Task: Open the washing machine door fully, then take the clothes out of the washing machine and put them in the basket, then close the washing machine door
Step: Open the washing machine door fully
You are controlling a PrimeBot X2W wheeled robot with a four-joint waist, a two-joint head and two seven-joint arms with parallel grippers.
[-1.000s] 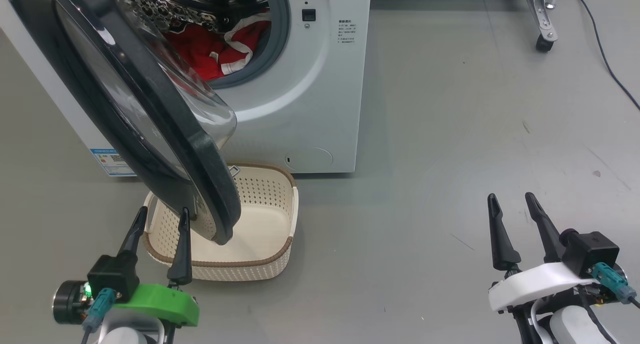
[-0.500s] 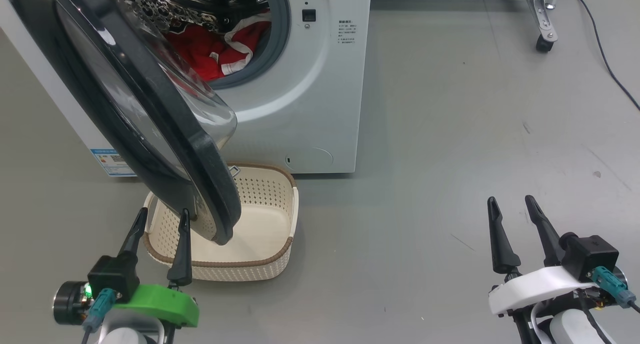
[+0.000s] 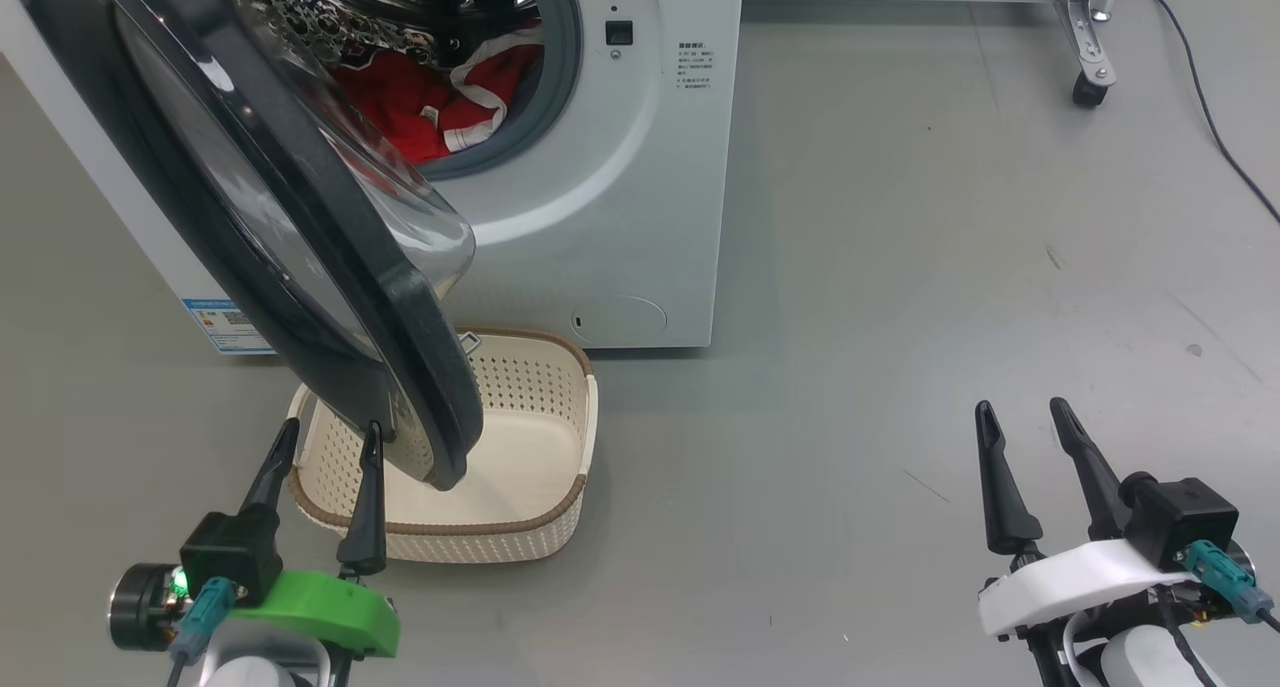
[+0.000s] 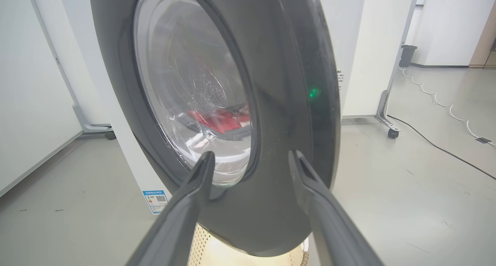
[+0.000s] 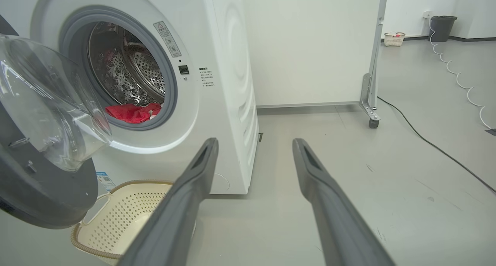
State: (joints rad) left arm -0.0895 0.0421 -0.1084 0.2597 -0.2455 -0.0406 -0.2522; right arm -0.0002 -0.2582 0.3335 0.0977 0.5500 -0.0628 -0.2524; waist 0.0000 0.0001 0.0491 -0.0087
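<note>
The washing machine [image 3: 620, 217] stands at the upper left with its black-rimmed door [image 3: 300, 227] swung partly out over the basket [image 3: 545, 467]. Red and white clothes [image 3: 430, 102] lie in the steel drum. My left gripper [image 3: 325, 437] is open at the lower left, its fingers just in front of the door's lower rim and the basket's near left corner. In the left wrist view the door [image 4: 286, 103] looms close beyond my open left gripper [image 4: 252, 157]. My right gripper [image 3: 1020, 412] is open over bare floor at the lower right. The right wrist view shows the clothes [image 5: 133, 112], the basket [image 5: 120, 215] and my right gripper [image 5: 254, 144].
A white partition on a castor [image 3: 1090, 87] stands behind the machine at the upper right. A black cable [image 3: 1215, 117] runs across the floor on the far right. Grey floor stretches between the machine and my right arm.
Both grippers have sunk slightly lower in the head view. The door, basket and clothes have not moved.
</note>
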